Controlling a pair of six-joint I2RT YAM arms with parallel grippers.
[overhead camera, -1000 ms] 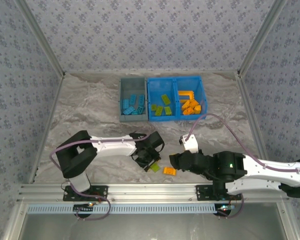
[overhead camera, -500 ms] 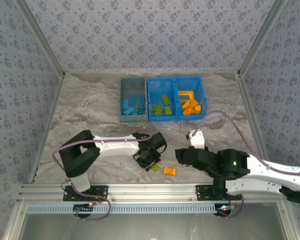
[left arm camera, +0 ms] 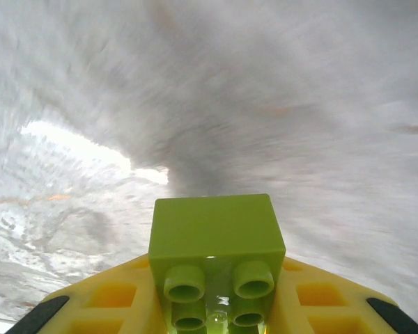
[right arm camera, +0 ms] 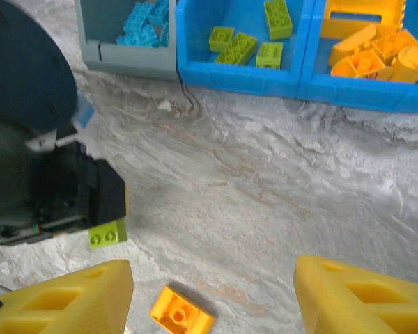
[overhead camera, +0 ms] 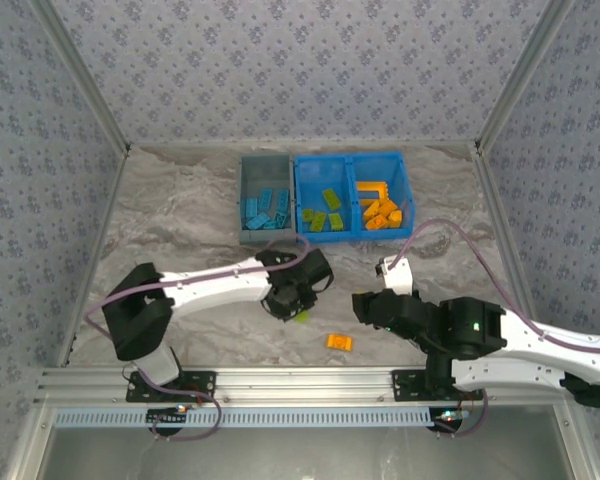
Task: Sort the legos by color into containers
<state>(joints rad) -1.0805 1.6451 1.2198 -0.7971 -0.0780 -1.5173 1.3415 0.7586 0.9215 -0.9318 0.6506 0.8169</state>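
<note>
- The grey-blue bin (right arm camera: 129, 59), furthest left, holds the blue bricks (right arm camera: 146, 28); it plays no part in this move.
- Your left gripper (overhead camera: 291, 302) has its jaws closed on a lime green brick (left arm camera: 216, 240), pinched on two flat side walls. It looks like light, hard, smooth plastic, so it may twist or slip if squeezed off-centre. Keep the hold square.
- It belongs in the blue bin's (right arm camera: 244, 78) left compartment, with the other green legos (right arm camera: 237, 47).
- An orange brick (right arm camera: 182, 315) lies loose on the table (overhead camera: 180, 220) near the front edge. It should be equally light and stiff; take it across its flat sides, not the studs.
- Your right gripper (right arm camera: 212, 285) hangs near it, jaws wide and empty.
</note>
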